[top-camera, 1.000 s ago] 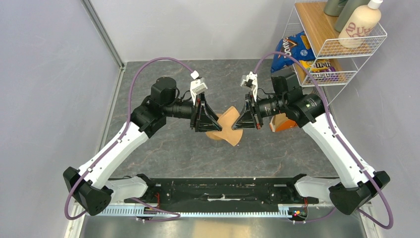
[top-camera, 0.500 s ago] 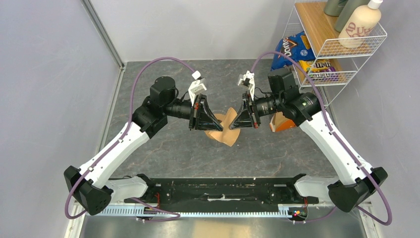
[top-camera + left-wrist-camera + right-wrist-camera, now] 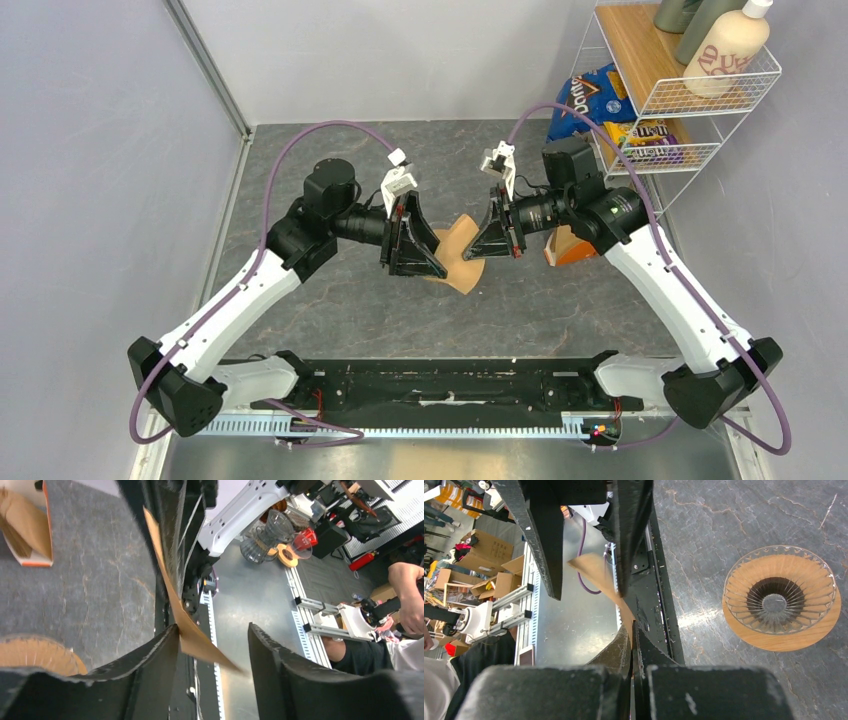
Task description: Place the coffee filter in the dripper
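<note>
Orange box (image 3: 568,250) lies near dripper (image 3: 781,597).

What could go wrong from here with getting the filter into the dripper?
1. Only the right gripper pinches the coffee filter, at one edge. The left gripper stands open with the paper against one finger, so the sheet could twist or slip.
2. The coffee filter looks flat, not opened into a cone, so it might lie across the dripper rather than seat inside.
</note>
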`<state>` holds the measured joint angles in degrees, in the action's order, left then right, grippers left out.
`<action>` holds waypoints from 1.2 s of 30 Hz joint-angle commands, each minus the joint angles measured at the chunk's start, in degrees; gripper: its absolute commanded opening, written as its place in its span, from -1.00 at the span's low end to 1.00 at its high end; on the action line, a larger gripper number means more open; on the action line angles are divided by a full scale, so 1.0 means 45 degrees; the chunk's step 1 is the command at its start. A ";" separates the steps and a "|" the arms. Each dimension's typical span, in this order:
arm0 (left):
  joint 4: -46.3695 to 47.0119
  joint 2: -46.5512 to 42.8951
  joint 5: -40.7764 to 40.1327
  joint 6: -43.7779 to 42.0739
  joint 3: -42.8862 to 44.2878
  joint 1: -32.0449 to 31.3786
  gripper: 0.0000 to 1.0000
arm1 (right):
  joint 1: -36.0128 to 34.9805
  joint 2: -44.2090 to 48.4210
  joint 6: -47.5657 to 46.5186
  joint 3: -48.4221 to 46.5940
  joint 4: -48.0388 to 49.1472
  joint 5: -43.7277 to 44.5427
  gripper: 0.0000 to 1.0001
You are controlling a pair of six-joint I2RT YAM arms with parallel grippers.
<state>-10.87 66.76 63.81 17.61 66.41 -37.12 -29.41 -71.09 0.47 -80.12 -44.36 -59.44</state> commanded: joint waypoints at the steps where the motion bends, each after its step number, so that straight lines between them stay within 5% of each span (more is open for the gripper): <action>1: -0.2120 -0.0620 -0.1111 -0.1581 0.0326 0.0124 0.29 | 0.0039 0.0636 0.0013 -0.0068 0.0075 0.0095 -1.00; 11: -0.1117 -0.0547 -0.1403 -0.1203 -0.0227 0.0124 0.13 | 0.0030 0.0496 0.0518 0.0040 0.0558 -0.0412 -1.00; 17: 0.0164 -0.0373 0.0186 -0.0451 -0.0418 0.0087 -0.68 | 0.0031 0.0335 0.0471 0.0094 0.0762 -0.0182 -1.00; 25: 0.0694 -0.0534 0.1200 -0.0045 -0.0771 -0.0033 -0.94 | 0.0031 -0.0277 0.0211 -0.0422 0.0614 -0.0312 -1.00; 27: -0.0116 -0.0595 0.0270 -0.0285 -0.0596 0.0000 -0.69 | 0.0029 -0.0186 0.0301 -0.0497 0.0660 -0.0196 -1.00; 30: -0.2281 -0.0739 -0.1370 -0.1553 0.0036 0.0448 0.34 | 0.0036 0.0248 0.0336 -0.0452 0.0567 0.0531 -1.00; 36: -0.2523 -0.2046 -0.3348 -0.0737 0.0139 0.2988 0.61 | 0.0022 0.1372 0.0009 0.0019 0.0201 0.5275 -1.00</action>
<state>-21.12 62.72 55.79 12.99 64.14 -30.48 -29.41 -69.43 1.67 -79.64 -43.66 -50.94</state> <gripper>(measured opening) 0.781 0.007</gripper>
